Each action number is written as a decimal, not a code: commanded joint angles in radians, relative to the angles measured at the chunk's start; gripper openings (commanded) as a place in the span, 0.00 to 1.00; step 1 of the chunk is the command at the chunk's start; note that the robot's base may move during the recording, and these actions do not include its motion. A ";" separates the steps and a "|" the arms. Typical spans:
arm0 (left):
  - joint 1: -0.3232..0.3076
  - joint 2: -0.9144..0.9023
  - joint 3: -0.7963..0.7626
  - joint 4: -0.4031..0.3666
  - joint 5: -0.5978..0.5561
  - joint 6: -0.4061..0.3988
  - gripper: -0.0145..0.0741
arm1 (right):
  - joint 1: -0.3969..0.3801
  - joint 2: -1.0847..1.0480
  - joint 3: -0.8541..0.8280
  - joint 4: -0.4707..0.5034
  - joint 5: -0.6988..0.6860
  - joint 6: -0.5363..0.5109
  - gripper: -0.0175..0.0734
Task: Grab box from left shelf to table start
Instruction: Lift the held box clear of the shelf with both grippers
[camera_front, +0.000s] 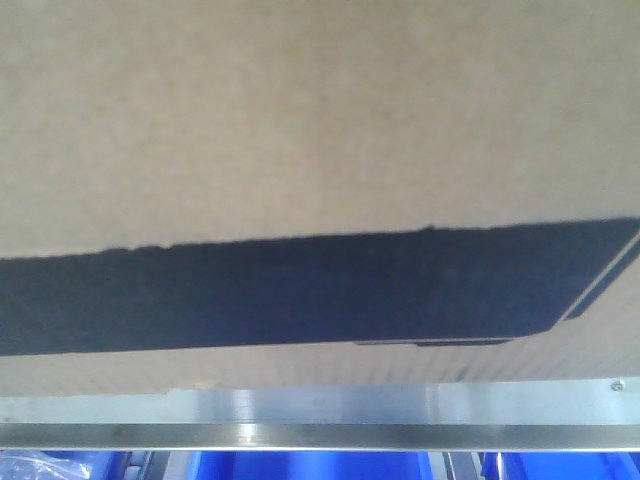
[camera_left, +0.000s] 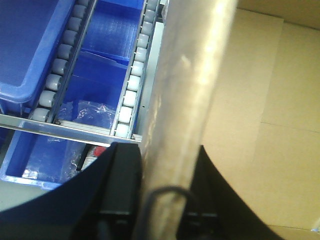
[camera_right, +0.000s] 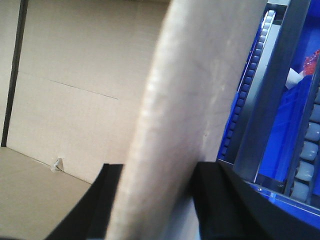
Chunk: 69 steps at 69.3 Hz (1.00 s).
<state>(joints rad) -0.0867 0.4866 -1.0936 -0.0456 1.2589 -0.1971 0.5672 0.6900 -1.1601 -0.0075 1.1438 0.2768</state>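
The box (camera_front: 300, 110), a brown cardboard carton with a wide black printed panel, fills almost the whole front view and stands just above the left shelf's steel front rail (camera_front: 320, 405). In the left wrist view my left gripper (camera_left: 167, 195) is shut on one upright wall edge of the box (camera_left: 185, 80), one black finger on either side; the carton's inside (camera_left: 270, 100) shows to the right. My right gripper (camera_right: 160, 200) is likewise shut on the opposite wall edge (camera_right: 195, 85), with the box's inner face (camera_right: 75, 100) to its left. The table is out of view.
White roller lanes (camera_left: 132, 85) of the shelf run beside the left gripper, over blue plastic bins (camera_left: 30, 45) holding bagged items. More rollers (camera_right: 245, 100), a grey metal upright (camera_right: 272, 95) and a blue bin (camera_right: 287, 145) lie close to the right gripper's right side.
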 joint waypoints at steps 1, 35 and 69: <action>-0.018 -0.001 -0.037 -0.162 -0.082 0.113 0.06 | -0.001 -0.002 -0.033 -0.022 -0.170 -0.044 0.26; -0.018 -0.001 -0.037 -0.162 -0.089 0.113 0.06 | -0.001 -0.002 -0.033 -0.022 -0.161 -0.044 0.26; -0.018 -0.001 -0.037 -0.162 -0.089 0.113 0.06 | -0.001 -0.002 -0.033 -0.022 -0.161 -0.044 0.26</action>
<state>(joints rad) -0.0867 0.4866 -1.0936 -0.0474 1.2589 -0.1971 0.5672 0.6900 -1.1601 -0.0075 1.1438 0.2768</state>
